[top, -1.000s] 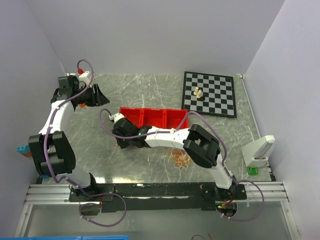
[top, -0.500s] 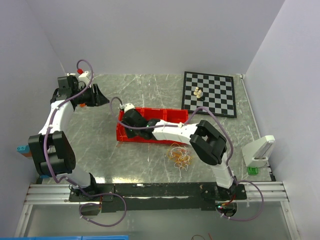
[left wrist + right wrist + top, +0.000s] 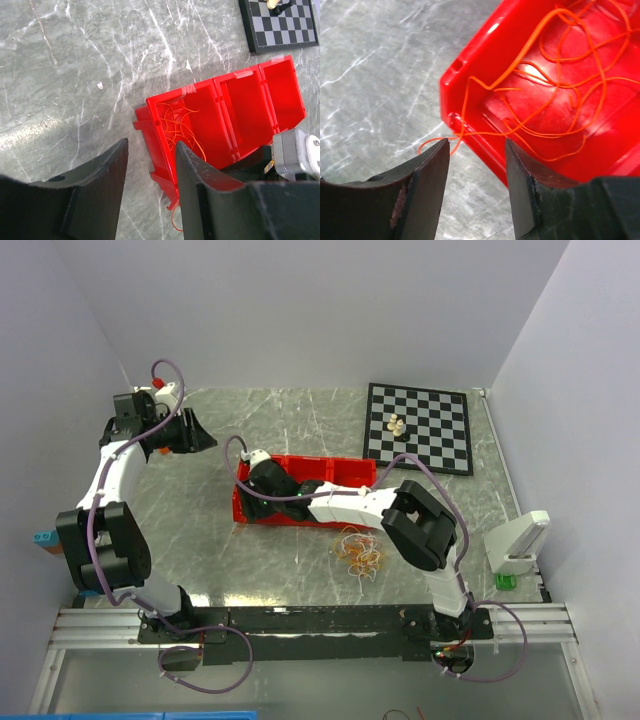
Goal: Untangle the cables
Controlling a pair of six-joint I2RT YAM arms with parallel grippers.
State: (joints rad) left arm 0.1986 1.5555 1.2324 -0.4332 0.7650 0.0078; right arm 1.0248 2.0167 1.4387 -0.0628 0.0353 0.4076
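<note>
A loose orange cable [image 3: 555,85] lies in the left end compartment of the red bin [image 3: 470,75], with one strand hanging over the bin's corner onto the table. My right gripper [image 3: 476,145] hovers open just above that corner, nothing between its fingers; from above it sits at the bin's left end [image 3: 255,498]. A tangled clump of orange, yellow and white cables [image 3: 360,552] rests on the table in front of the bin [image 3: 345,472]. My left gripper [image 3: 195,433] is open and empty at the far left, looking down at the bin [image 3: 270,85] and its orange cable [image 3: 182,125].
A chessboard [image 3: 418,427] with a few pieces [image 3: 397,426] lies at the back right. A white device [image 3: 515,540] and a small green item [image 3: 505,581] stand by the right edge. A blue and orange block [image 3: 45,538] sits at the left wall.
My right gripper has moved from in front of the bin to over its left end and opened, letting go of the orange cable. The left arm has barely moved.
</note>
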